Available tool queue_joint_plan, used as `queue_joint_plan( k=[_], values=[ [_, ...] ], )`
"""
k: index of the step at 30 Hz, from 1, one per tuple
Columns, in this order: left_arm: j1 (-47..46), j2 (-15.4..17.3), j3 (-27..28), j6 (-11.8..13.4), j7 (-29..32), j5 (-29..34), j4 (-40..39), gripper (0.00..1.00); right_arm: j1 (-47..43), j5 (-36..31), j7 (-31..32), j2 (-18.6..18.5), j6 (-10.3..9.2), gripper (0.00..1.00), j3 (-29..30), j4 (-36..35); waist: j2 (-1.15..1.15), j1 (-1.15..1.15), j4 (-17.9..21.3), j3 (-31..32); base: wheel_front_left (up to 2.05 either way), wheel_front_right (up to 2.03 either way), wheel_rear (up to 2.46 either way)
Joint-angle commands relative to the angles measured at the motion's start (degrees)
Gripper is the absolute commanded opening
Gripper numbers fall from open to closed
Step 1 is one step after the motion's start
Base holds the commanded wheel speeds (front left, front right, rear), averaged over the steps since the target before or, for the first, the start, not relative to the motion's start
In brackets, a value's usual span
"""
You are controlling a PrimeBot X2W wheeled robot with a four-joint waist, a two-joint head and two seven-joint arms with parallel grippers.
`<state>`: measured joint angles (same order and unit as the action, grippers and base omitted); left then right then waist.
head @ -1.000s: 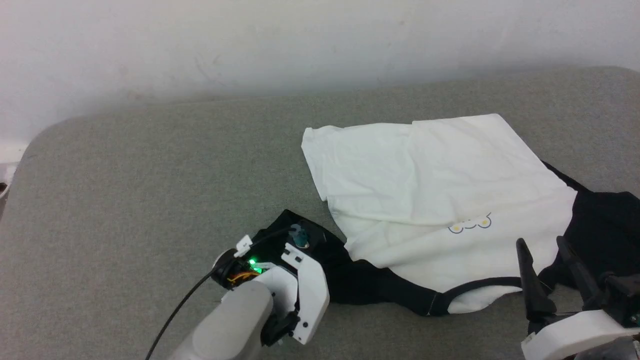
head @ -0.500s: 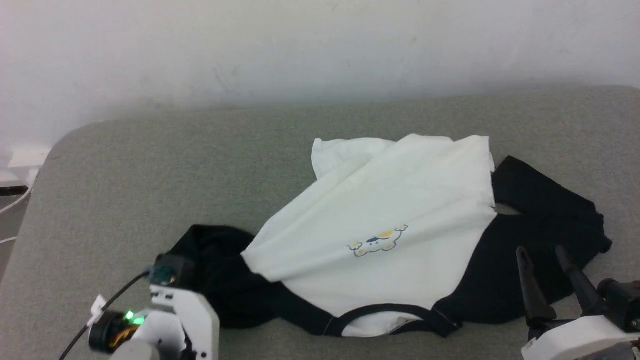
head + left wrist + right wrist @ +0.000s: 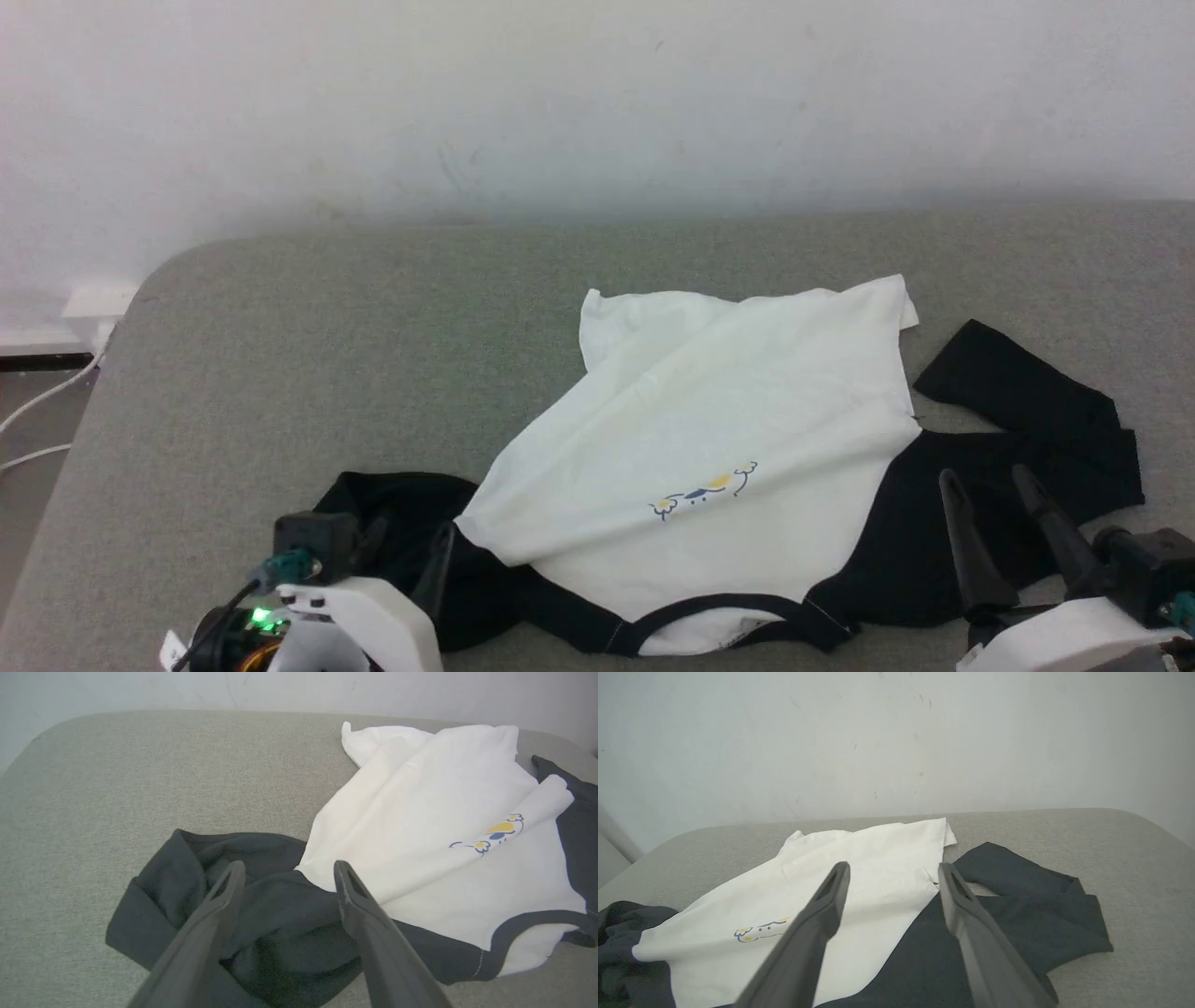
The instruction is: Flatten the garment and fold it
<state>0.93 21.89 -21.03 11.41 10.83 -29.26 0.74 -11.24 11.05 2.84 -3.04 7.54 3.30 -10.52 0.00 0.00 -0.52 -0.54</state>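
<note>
1. The garment [image 3: 728,439] lies rumpled on the grey padded surface [image 3: 327,355], print facing up
2. Left gripper [image 3: 288,868]: jaws spread wide, empty, over its black sleeve [image 3: 159,891]
3. Right gripper [image 3: 892,868]: jaws released, above the other sleeve [image 3: 1017,891]

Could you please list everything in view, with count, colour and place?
shirt: one, white with black sleeves and collar trim, rumpled on the cushion, right of centre
print: one, yellow and blue, on the shirt's chest
cushion: one, grey, under the shirt
wall: one, white, behind the cushion
cables: two strands, white, beyond the cushion's left end
left gripper: one, dark fingers, open above the left-hand sleeve
right gripper: one, dark fingers, open by the right-hand sleeve
</note>
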Motion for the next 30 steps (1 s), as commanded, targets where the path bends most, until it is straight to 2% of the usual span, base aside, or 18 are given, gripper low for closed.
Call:
queue_joint_plan(
  k=[1, 7, 11, 14, 21, 27, 28, 29, 30],
  values=[
    [-1.0, 0.1, -0.7, -0.7, 0.2, 0.7, -1.0, 1.00, -0.7, -0.2, 0.2, 0.2, -0.05, 1.00, -0.2, -0.5, 0.00, 0.00, -0.2, 0.5, 0.00, 0.00, 0.00],
    [-4.6, 1.5, -9.0, -7.0, 9.1, 2.3, -3.8, 1.00, -1.3, 0.1, 0.9, 0.2, -0.05, 1.00, -0.7, -1.4, 0.00, 0.00, 0.0, 0.3, 0.00, 0.00, 0.00],
    [-7.8, 1.2, -14.2, -11.3, 15.3, 2.8, -1.7, 1.00, -0.7, 0.2, 1.1, 0.2, -0.05, 1.00, -1.2, -1.6, 0.00, 0.00, 0.6, -1.1, 0.00, 0.00, 0.00],
    [-10.2, 0.6, -16.5, -13.7, 17.3, 3.0, 1.5, 1.00, 0.0, 0.1, 1.2, 0.2, -0.05, 1.00, -1.5, -1.5, 0.00, 0.00, 1.2, -2.5, 0.00, 0.00, 0.00],
    [-14.8, 0.0, -20.2, -16.1, 21.8, 4.2, 11.4, 1.00, 1.5, 0.2, 0.9, 0.2, -0.05, 1.00, -1.8, -1.0, 0.00, 0.00, 2.5, -4.8, 0.00, 0.00, 0.00],
    [-16.9, 0.0, -25.1, -17.5, 28.1, 5.7, 18.5, 1.00, 2.2, 0.3, 0.8, 0.2, -0.05, 1.00, -1.7, -0.6, 0.00, 0.00, 3.0, -5.7, 0.00, 0.00, 0.00],
    [-16.9, -0.1, -26.1, -17.7, 29.0, 5.6, 19.3, 0.81, 2.3, 0.3, 0.9, 0.2, -0.05, 1.00, -1.7, -0.5, 0.00, 0.00, 3.0, -5.8, 0.00, 0.00, 0.00],
    [-16.9, -0.3, -26.6, -17.9, 29.2, 5.4, 19.7, 0.46, 2.4, 0.3, 0.9, 0.2, -0.05, 1.00, -1.6, -0.4, 0.00, 0.00, 3.1, -5.8, 0.00, 0.00, 0.00],
    [-16.9, -0.4, -27.0, -18.0, 28.8, 5.4, 20.0, 0.00, 2.5, 0.3, 1.1, 0.2, -0.05, 1.00, -1.5, -0.4, 0.00, 0.00, 3.1, -5.7, 0.00, 0.00, 0.00]
  ],
)
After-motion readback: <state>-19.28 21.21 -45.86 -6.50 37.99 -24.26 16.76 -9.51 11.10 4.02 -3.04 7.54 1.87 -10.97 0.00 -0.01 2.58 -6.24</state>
